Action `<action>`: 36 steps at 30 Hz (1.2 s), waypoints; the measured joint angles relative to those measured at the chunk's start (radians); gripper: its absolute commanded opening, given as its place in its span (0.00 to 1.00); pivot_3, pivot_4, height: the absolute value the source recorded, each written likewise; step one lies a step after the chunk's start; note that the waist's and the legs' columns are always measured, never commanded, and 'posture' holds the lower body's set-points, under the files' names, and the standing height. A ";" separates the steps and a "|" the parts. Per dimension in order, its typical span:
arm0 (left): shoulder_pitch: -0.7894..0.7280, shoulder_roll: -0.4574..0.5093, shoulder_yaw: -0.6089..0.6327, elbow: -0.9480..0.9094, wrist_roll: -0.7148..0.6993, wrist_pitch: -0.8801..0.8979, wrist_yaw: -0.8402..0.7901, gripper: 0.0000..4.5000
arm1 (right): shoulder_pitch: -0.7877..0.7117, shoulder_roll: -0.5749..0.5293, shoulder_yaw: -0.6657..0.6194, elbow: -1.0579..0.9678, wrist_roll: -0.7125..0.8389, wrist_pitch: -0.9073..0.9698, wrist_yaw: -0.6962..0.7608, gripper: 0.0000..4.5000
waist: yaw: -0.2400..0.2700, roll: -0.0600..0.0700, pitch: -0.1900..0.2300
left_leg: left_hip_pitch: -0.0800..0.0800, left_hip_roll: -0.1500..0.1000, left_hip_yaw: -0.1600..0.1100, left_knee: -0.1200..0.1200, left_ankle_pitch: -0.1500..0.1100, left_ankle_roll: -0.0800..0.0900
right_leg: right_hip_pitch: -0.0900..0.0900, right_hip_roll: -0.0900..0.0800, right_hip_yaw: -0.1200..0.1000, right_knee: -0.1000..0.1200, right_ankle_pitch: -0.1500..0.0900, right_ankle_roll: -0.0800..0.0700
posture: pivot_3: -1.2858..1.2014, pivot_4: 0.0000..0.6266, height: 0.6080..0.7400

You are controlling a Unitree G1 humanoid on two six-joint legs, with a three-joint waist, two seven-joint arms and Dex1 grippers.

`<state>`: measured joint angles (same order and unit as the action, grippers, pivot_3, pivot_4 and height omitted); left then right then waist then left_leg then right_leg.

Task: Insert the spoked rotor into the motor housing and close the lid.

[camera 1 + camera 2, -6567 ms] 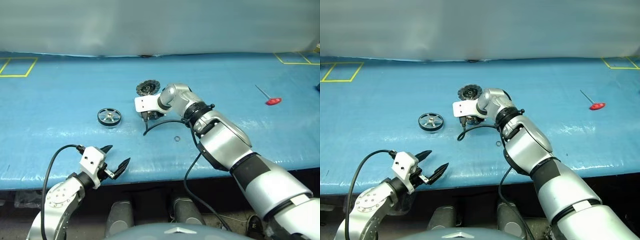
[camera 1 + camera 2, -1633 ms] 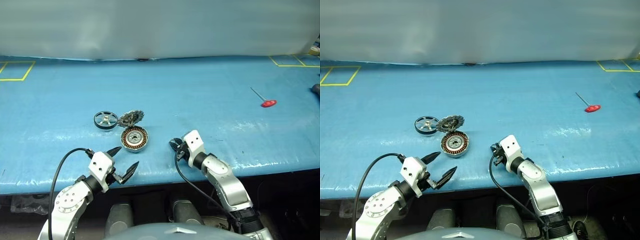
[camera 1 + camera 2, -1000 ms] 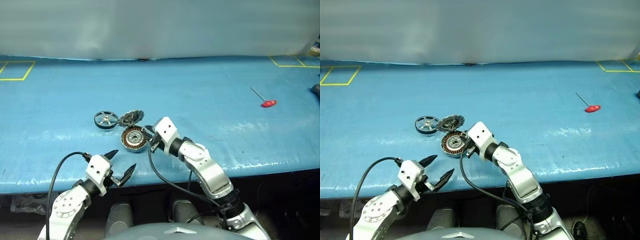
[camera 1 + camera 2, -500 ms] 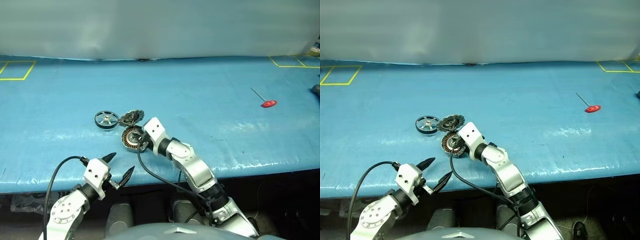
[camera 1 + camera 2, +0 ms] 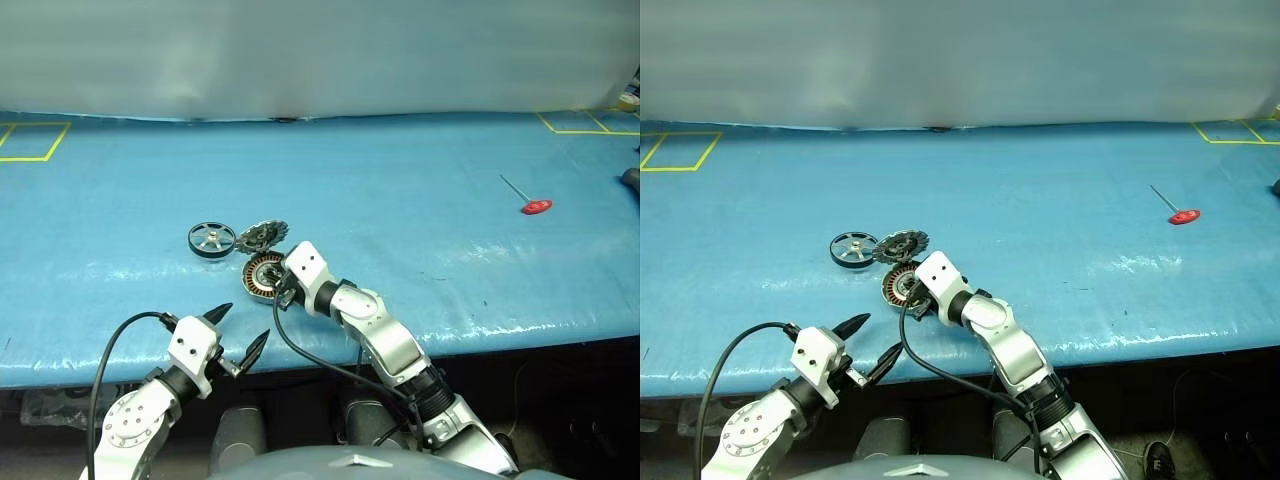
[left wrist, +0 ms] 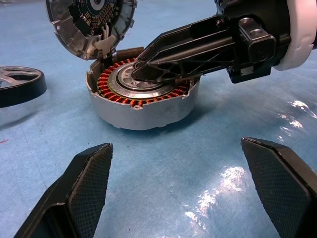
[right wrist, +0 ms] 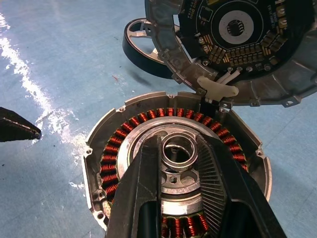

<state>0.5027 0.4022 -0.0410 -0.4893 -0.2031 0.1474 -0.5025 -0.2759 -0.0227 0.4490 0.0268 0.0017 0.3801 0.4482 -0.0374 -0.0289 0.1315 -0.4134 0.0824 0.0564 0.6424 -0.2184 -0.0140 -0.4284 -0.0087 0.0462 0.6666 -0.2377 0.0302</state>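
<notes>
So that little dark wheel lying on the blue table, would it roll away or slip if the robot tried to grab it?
The spoked rotor lies flat, so it probably won't roll unless tipped onto its rim. Its metal-looking ring and spokes suggest it is stiff and rather heavy for its size. The smooth rim and glossy blue table cover may let it slide when nudged.

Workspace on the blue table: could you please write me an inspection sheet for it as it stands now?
Surface: blue table cover, wrinkled, glossy patches.
Job's things: motor housing open, copper coils showing; lid hinged up at its rim; spoked rotor lying loose beside them.
Clutter: red-handled tool far to the right.
Grippers: right claw reaching into the housing, fingers around a small ring at its centre; left claw open near the table edge.
Cables: black cable on right wrist.
Surroundings: yellow tape marks.
</notes>
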 measured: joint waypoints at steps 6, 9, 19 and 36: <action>-0.002 0.000 -0.001 0.000 0.000 0.002 0.000 1.00 | 0.001 0.008 0.007 0.005 0.000 -0.003 0.000 0.15 | 0.000 0.000 0.000 | 0.000 0.000 0.000 0.000 0.000 0.000 | 0.000 0.000 0.000 0.000 0.000 0.000 | 0.52 0.24 1.00; -0.002 0.000 -0.002 0.000 0.001 0.002 0.000 1.00 | 0.000 0.010 0.008 0.007 -0.001 -0.003 0.001 0.15 | 0.000 0.000 0.000 | 0.000 0.000 0.000 0.000 0.000 0.000 | 0.000 0.000 0.000 0.000 0.000 0.000 | 0.52 0.24 1.00; -0.006 0.000 -0.009 0.000 0.001 0.002 0.000 1.00 | -0.004 0.016 0.004 0.014 -0.003 -0.001 -0.008 0.15 | 0.000 0.000 0.000 | 0.000 0.000 0.000 0.000 0.000 0.000 | 0.000 0.000 0.000 0.000 0.000 0.000 | 0.52 0.24 1.00; -0.010 -0.001 -0.015 0.002 0.002 0.002 -0.001 1.00 | -0.004 0.008 -0.005 0.005 0.004 0.016 -0.008 0.37 | 0.000 0.000 0.000 | 0.000 0.000 0.000 0.000 0.000 0.000 | 0.000 0.000 0.000 0.000 0.000 0.000 | 0.52 0.24 1.00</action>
<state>0.4929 0.4008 -0.0557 -0.4873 -0.2016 0.1495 -0.5032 -0.2799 -0.0150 0.4440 0.0317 0.0060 0.3964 0.4405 -0.0376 -0.0288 0.1315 -0.4132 0.0825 0.0564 0.6426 -0.2184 -0.0141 -0.4287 -0.0089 0.0462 0.6665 -0.2377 0.0302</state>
